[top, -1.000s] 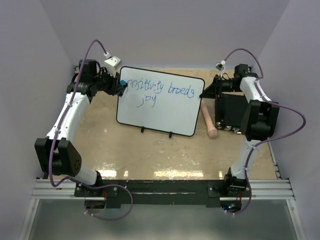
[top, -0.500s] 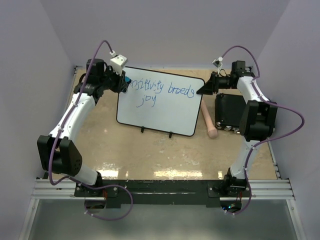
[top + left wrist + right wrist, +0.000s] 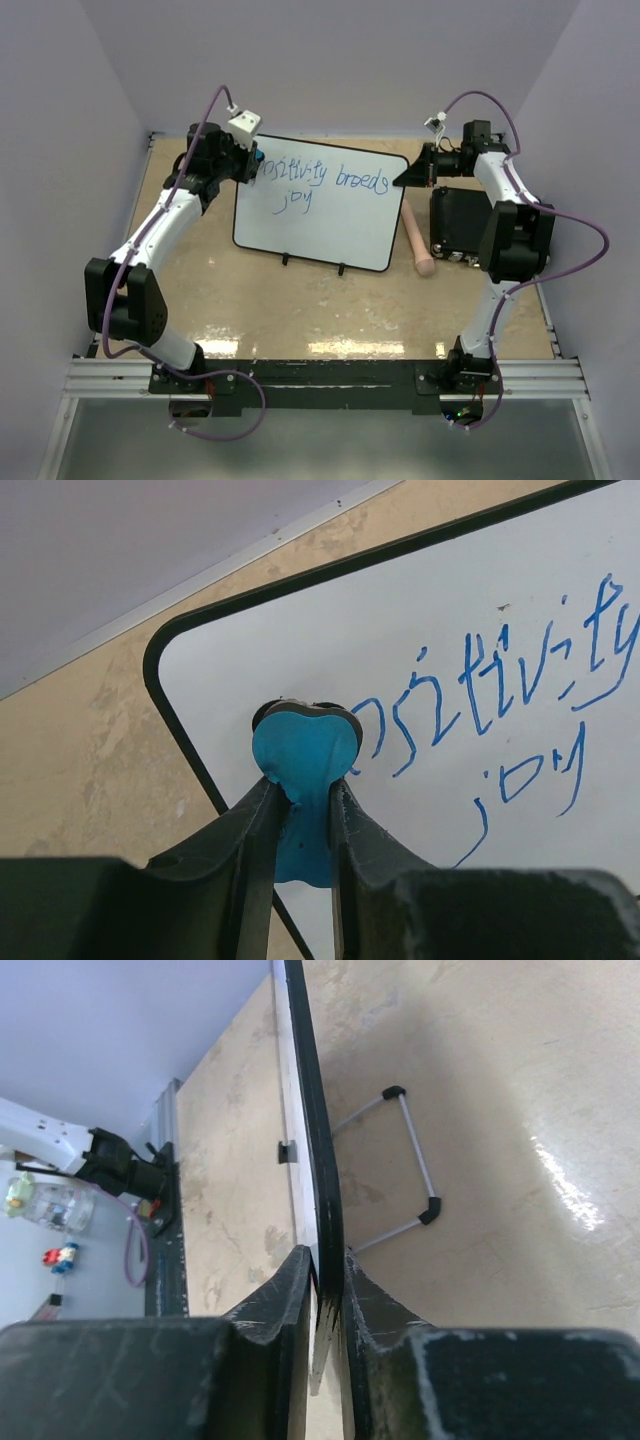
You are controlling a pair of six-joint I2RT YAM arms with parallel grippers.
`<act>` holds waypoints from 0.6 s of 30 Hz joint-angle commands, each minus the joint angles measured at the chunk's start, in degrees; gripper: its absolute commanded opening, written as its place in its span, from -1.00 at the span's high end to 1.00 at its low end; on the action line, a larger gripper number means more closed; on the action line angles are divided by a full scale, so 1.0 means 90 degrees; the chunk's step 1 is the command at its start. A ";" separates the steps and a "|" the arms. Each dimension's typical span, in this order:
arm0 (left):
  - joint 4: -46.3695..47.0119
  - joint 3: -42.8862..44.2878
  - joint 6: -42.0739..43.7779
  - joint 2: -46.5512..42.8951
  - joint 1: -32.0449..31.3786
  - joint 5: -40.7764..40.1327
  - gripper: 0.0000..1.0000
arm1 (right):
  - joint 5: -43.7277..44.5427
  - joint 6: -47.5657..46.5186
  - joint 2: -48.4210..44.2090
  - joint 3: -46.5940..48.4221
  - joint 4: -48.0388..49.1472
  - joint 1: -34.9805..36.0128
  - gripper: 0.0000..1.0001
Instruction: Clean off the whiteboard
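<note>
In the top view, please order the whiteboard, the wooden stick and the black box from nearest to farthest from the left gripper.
1. whiteboard, right at the left gripper, at its upper left corner.
2. wooden stick, just past the board's right edge.
3. black box, farthest right.

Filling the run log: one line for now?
left gripper: blue eraser on whiteboard corner | right gripper: clamps its right edge | writing: present

Black box (image 3: 458, 222) with pale wooden club (image 3: 418, 241) just beside it, both on tan tabletop (image 3: 300, 300)
</note>
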 commanded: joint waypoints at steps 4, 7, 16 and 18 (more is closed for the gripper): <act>0.0598 0.0040 0.0056 0.0146 -0.0032 -0.0247 1.00 | 0.0022 -0.0203 -0.0265 0.0362 -0.0365 0.0015 0.89; 0.0549 0.0060 0.0124 0.0117 -0.0023 -0.0238 1.00 | 0.0022 -0.0252 -0.0255 0.0411 -0.0463 0.0015 1.00; 0.0285 0.0216 0.0115 0.0146 0.0309 0.0153 1.00 | 0.0003 -0.0252 -0.0255 0.0352 -0.0454 0.0006 1.00; 0.0275 0.0314 0.0201 0.0263 0.0465 0.0269 1.00 | 0.0003 -0.0282 -0.0206 0.0362 -0.0473 0.0015 1.00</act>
